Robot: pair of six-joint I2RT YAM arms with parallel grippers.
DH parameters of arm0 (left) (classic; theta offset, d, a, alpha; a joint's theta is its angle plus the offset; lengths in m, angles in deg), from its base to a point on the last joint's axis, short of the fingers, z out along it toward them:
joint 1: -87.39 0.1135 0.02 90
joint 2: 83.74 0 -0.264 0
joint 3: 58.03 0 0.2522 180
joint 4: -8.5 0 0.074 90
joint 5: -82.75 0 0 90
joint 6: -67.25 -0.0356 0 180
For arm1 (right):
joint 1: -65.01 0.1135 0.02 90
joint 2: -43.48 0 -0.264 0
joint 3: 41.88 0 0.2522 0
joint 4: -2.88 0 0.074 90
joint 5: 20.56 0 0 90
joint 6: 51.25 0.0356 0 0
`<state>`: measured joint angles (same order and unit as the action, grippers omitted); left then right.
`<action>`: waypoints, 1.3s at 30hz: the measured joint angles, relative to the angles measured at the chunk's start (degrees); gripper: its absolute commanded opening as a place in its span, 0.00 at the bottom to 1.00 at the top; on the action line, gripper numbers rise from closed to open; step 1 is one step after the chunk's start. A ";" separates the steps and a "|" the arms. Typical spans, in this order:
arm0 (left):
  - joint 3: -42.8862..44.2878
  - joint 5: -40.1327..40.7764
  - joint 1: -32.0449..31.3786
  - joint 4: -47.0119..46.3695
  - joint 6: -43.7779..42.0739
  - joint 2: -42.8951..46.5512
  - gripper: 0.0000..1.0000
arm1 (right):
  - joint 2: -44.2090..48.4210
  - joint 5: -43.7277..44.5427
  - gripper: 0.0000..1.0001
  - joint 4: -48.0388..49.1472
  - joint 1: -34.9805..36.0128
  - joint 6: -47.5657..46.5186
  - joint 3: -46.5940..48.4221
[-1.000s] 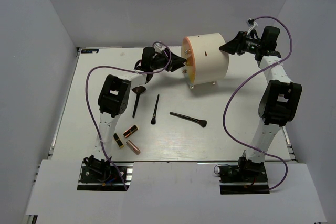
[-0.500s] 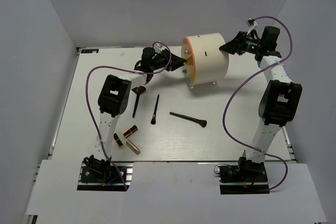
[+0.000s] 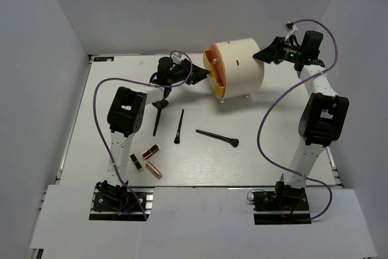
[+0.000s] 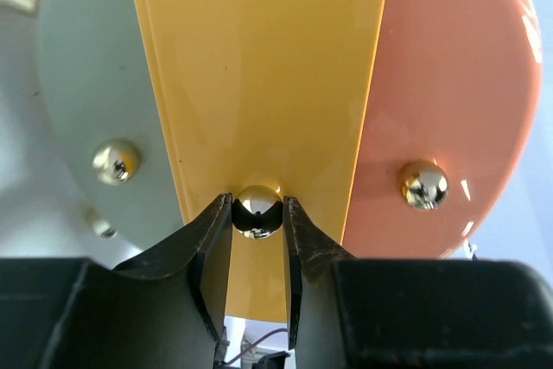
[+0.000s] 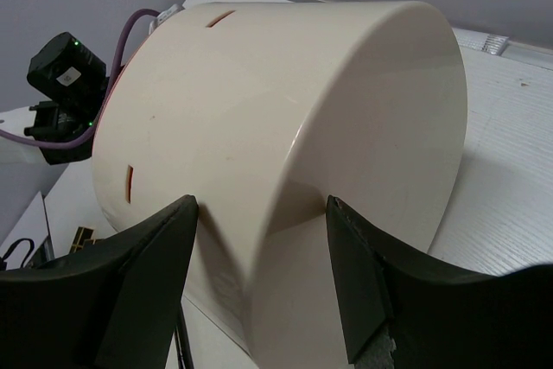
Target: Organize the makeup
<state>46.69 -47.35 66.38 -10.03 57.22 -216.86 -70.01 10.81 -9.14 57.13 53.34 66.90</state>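
A cream cylinder organizer (image 3: 242, 65) lies on its side at the back middle. My left gripper (image 3: 205, 73) is shut on the gold knob (image 4: 257, 210) of its yellow middle drawer (image 4: 268, 84), which stands pulled out a little (image 3: 213, 66). My right gripper (image 3: 259, 56) is open, its fingers (image 5: 147, 274) pressed against the cylinder's rear edge (image 5: 294, 127). Three black brushes lie on the table: one with a wide brown head (image 3: 159, 113), one thin (image 3: 180, 126), one angled (image 3: 217, 137). Three lipstick tubes (image 3: 146, 160) lie near the left arm's base.
The organizer front also has a grey-green drawer (image 4: 86, 75) and a pink-orange drawer (image 4: 449, 92), each with a gold knob. Grey walls enclose the white table (image 3: 273, 150). Purple cables loop over both arms.
My left gripper has moved left, pulling the yellow drawer out of the cylinder by its knob. The right gripper stays against the cylinder's back. The makeup has not moved.
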 measured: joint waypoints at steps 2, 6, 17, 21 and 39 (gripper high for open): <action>-1.97 -0.28 0.74 -0.35 -0.02 1.22 0.07 | 0.00 0.00 0.66 -0.02 -0.02 0.00 -0.02; -5.53 -1.09 2.47 -1.20 -0.09 3.41 0.06 | 0.00 -0.02 0.66 -0.02 -0.13 0.00 -0.07; -9.99 -1.86 4.63 -2.34 -1.09 6.16 0.42 | 0.04 -0.07 0.73 -0.02 -0.37 -0.02 -0.33; -9.99 -2.03 4.76 -1.62 -1.60 6.16 0.74 | 0.04 0.37 0.84 -0.17 -0.50 -0.31 -0.33; -9.66 2.49 10.12 17.49 -14.71 19.41 0.83 | 6.54 1.97 0.89 -13.16 -6.84 -12.28 -4.07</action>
<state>37.03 -44.86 76.50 7.45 42.51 -197.45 -63.47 12.78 -22.30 50.29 41.06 62.83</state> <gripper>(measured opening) 0.829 0.886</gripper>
